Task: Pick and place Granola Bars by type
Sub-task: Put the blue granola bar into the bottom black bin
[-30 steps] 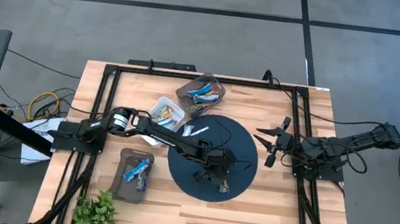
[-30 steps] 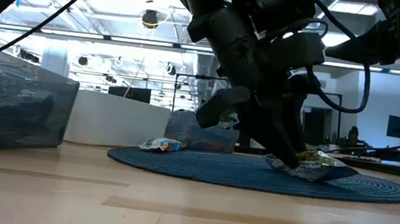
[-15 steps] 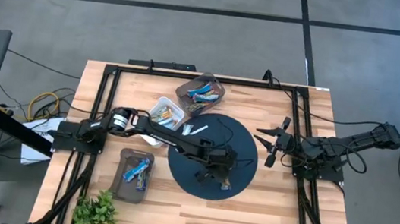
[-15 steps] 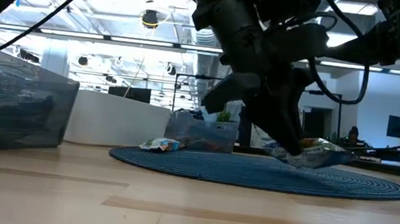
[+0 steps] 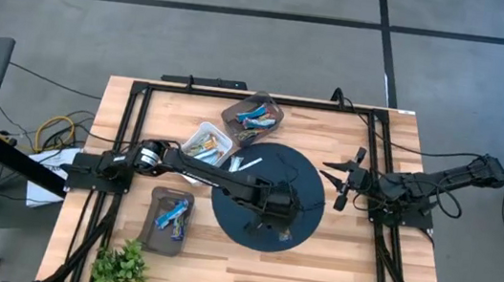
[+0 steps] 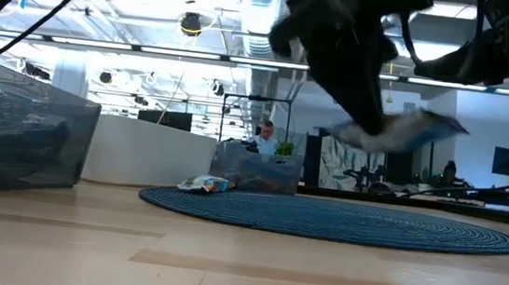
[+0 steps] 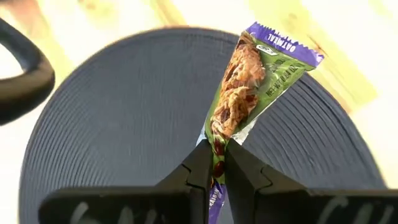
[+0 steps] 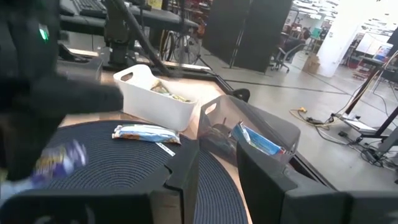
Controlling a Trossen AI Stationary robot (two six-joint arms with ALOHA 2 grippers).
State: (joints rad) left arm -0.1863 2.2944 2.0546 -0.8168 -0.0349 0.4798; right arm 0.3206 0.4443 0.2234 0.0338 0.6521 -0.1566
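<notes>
My left gripper (image 5: 274, 211) hangs over the round dark blue mat (image 5: 305, 181) and is shut on a granola bar (image 7: 249, 87) in a green and purple wrapper. The low view shows that bar (image 6: 396, 130) well above the mat (image 6: 341, 221). A silvery white bar (image 5: 247, 165) lies flat on the mat's far left part, also seen in the low view (image 6: 204, 184) and the right wrist view (image 8: 146, 132). My right gripper (image 5: 344, 176) waits open beside the mat's right rim, touching nothing. My left gripper pinches the bar by one end of its wrapper (image 7: 217, 146) between its two fingers, coming at it from above. The bar is lifted clear of the mat. It sticks out past the fingertips, tilted, and its free crimped end (image 7: 287, 46) is the far one.
A white tray (image 5: 209, 141) and a dark tray (image 5: 253, 115) with bars stand past the mat's far left. Another dark tray (image 5: 169, 219) with blue bars sits near the left. A small green plant (image 5: 121, 265) is at the near left corner. Black frame rails run along both table sides.
My left gripper has risen from the mat with the bar still in its fingers. The bar, which touched the mat a second ago, now hangs clear, well above it, and is tilted.
</notes>
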